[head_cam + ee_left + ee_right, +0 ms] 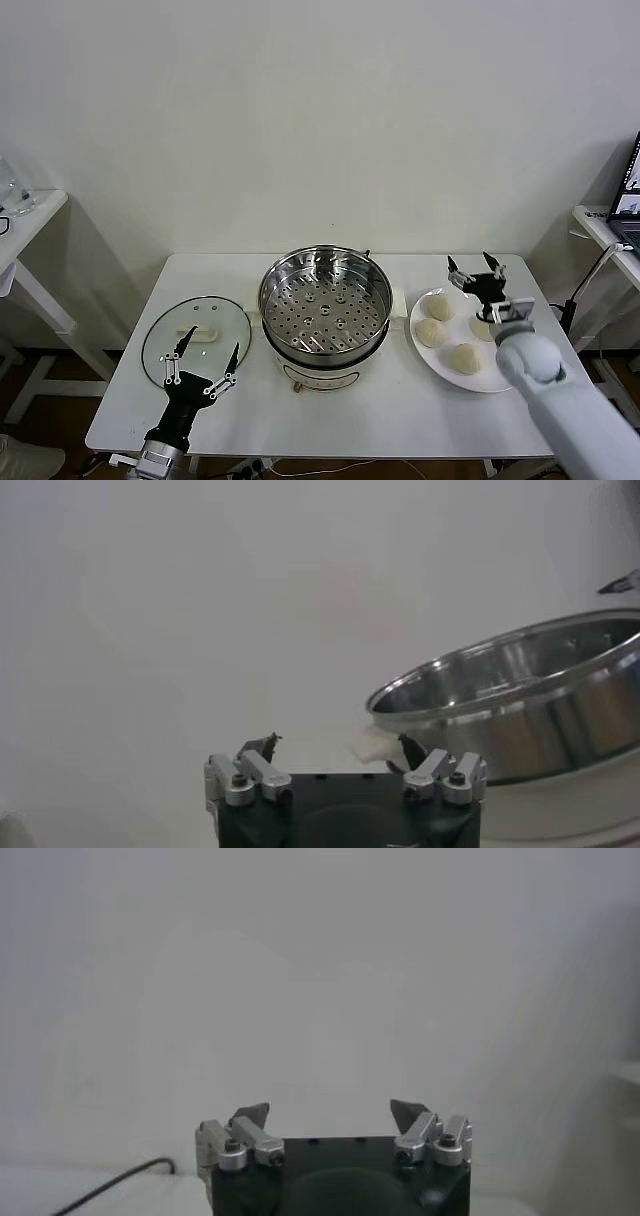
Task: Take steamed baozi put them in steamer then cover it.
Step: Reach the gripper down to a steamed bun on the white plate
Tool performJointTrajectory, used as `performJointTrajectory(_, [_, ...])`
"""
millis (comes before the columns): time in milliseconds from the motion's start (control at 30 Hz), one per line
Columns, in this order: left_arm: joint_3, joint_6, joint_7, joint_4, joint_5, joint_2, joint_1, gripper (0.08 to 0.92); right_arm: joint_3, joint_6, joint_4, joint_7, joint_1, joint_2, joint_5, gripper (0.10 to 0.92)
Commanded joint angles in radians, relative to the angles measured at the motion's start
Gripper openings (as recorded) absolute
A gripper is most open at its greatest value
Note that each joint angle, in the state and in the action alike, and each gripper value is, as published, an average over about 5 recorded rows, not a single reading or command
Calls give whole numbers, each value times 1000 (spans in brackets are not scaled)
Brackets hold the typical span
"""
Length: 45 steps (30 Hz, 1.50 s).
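In the head view, the robot's left gripper [205, 362] lay nearest the camera, at the table's front edge in front and to the left of the round shiny stainless-steel steamer [325, 305], its fingers spread and empty over the near rim of the round clear glass cover [196, 338]. That cover, with its white block handle, lay flat on the white table [390, 415] just left of the steamer. The steamer stood on its white electric base at the table's middle, its perforated tray bare. To the right of the steamer sat a flat white plate [440, 361] carrying four small cream-white steamed baozi [466, 357]. The right gripper [472, 271] hovered over the far side of that plate, fingers spread and holding nothing. A laptop [628, 200] stood on a side table far right of the steamer.

In the left wrist view, the left gripper [338, 745] showed both fingertips well apart, with the steamer's gleaming rim [520, 695] just beyond it and a pale wall behind.

In the right wrist view, the right gripper [330, 1113] had its jaws parted with nothing between them, facing the plain wall; a dark cable [115, 1183] curved along the surface below.
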Motion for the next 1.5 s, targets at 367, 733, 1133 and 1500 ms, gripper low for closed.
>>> performJointTrajectory(367, [-9,-6,-11,4,4,3,3,823,-717,5,-351,-890,720,-128,-300,823])
performJointTrajectory(733, [-26,-14,-13,6,29,-1,14,823,-795,74,-486,-1173,833,2,-653,823])
performJointTrajectory(1133, [-22,-18,-15,16,28,-13,14,823,-779,137,-605,-1095,786,137,-768,823])
performJointTrajectory(1500, [-29,-26,-17,25,28,-12,18,823,-746,168,-702,-1065,757,225,-843,823])
